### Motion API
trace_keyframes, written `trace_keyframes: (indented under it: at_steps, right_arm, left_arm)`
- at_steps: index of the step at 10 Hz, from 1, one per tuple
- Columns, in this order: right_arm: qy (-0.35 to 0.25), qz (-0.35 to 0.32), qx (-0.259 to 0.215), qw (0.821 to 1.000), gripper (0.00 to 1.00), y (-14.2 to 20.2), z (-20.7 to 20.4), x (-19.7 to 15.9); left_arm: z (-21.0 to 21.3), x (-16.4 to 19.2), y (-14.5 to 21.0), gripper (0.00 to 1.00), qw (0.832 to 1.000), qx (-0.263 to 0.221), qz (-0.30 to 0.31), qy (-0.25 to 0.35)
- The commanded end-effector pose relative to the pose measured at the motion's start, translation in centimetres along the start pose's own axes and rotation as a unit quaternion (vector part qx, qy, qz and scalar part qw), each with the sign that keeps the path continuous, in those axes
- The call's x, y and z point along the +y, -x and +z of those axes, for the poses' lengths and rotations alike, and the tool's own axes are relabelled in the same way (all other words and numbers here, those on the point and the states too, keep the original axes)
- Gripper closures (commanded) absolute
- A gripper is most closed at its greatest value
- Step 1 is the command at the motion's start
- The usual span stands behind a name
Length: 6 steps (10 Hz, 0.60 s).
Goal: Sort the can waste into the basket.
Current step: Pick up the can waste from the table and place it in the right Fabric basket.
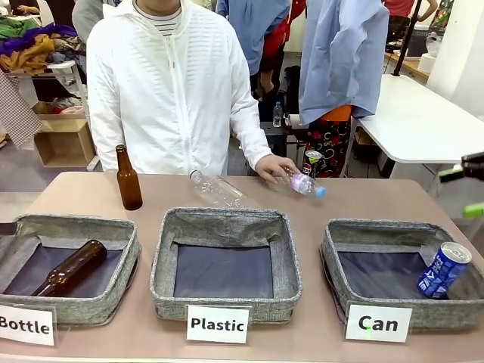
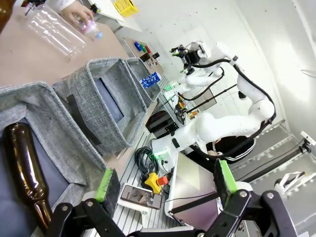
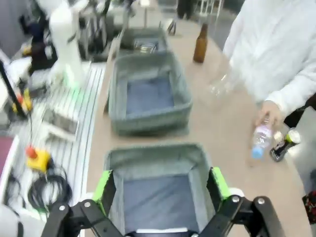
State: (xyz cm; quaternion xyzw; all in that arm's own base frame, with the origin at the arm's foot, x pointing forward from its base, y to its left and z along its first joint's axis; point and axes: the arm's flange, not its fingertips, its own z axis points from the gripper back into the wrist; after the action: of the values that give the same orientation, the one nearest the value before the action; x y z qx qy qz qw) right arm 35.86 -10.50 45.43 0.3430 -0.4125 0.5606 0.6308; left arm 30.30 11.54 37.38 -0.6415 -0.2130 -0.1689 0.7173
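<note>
Currently, blind spots first: in the front view the right pincer (image 1: 465, 191) is cut off by the picture's right edge, with just a black part and green pads showing. In its own wrist view, which is blurred, we see its fingers spread with nothing between them, above the Can basket (image 1: 378, 224). The left pincer (image 2: 165, 180) is likewise released and empty, just off the near side of the Bottle bin (image 1: 76, 221). The dark can (image 1: 312, 160) is hard to make out: it is small, has a pale top, is partly hidden behind a small plastic bottle (image 1: 305, 183), and sits at the worktop's (image 1: 363, 200) far edge. We cannot read the lettering on the blue can (image 1: 444, 270). Counts follow. Bins: three, with the Plastic bin (image 1: 223, 214) in the middle. Cans: two, the blue one tilted inside the Can basket against its right wall, the dark one well apart from it. Brown glass bottles: two, an upright bottle (image 1: 128, 179) on the worktop and a lying bottle (image 1: 69, 268) in the Bottle bin. Clear plastic bottles: two, a large bottle (image 1: 219, 189) lying behind the Plastic bin and the small one under the person's hand (image 1: 274, 166).
</note>
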Motion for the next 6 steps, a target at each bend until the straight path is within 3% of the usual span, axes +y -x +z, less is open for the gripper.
trace_keyframes:
  at_steps: [1, 3, 5, 6]
  right_arm:
    - [0.057, -0.257, -0.207, 0.942, 0.00, 0.8, 1.3, -4.1]
    - [0.055, -0.380, -0.198, 0.902, 0.00, 3.7, -1.1, -6.4]
    - [0.045, -0.443, -0.152, 0.882, 0.00, 7.3, -3.0, -8.0]
    - [0.039, -0.459, -0.159, 0.873, 0.00, 7.8, -2.9, -8.5]
  left_arm:
    - [0.2, -0.3, -0.1, 0.00, 1.000, 0.001, -0.001, 0.005]
    - [0.2, -0.3, -0.1, 0.00, 1.000, 0.001, -0.001, 0.005]
    - [0.2, -0.3, -0.1, 0.00, 1.000, 0.001, -0.001, 0.005]
    - [0.2, -0.3, -0.1, 0.00, 1.000, 0.001, -0.001, 0.005]
